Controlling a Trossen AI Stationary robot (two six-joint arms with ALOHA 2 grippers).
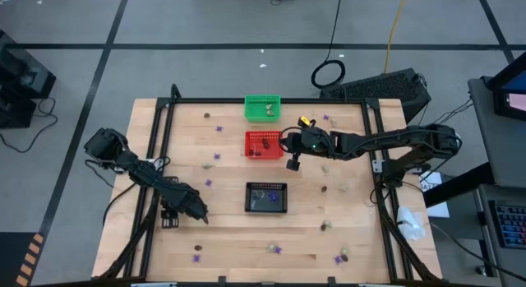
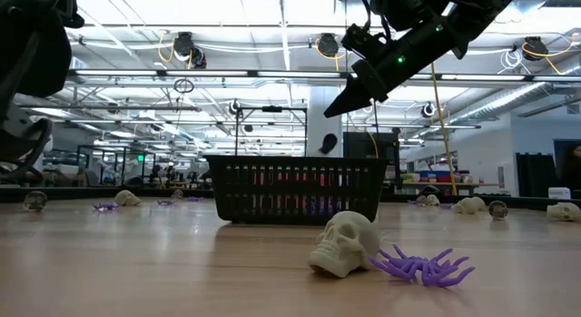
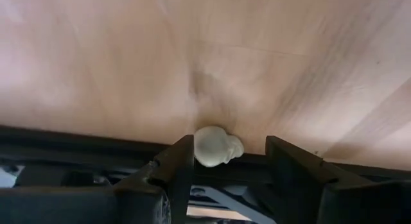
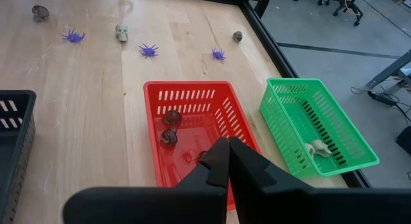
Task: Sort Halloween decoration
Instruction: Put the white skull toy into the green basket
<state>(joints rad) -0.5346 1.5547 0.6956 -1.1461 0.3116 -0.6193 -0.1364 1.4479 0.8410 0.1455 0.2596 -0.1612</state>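
We count three mesh baskets on the bench (image 1: pixel 246 238): a green basket (image 1: pixel 263 108) farthest back, a red basket (image 1: pixel 263 144) in the middle and a black basket (image 1: pixel 267 197) nearest. In the red basket we see at least three dark brown skulls (image 4: pixel 170 126); in the green one, two cream pieces (image 4: pixel 316 148). Two arms work here, each with one gripper: left gripper (image 1: pixel 200 215), right gripper (image 1: pixel 292 163). The small trinkets scattered over the bench are too tiny for a sure count.

The left hand (image 3: pixel 230 163) is hanging low over the pale wooden tabletop (image 3: pixel 205 57) with its dark fingers (image 3: pixel 174 166) spread apart, a cream skull (image 3: pixel 217 146) lying between them, touching one finger.
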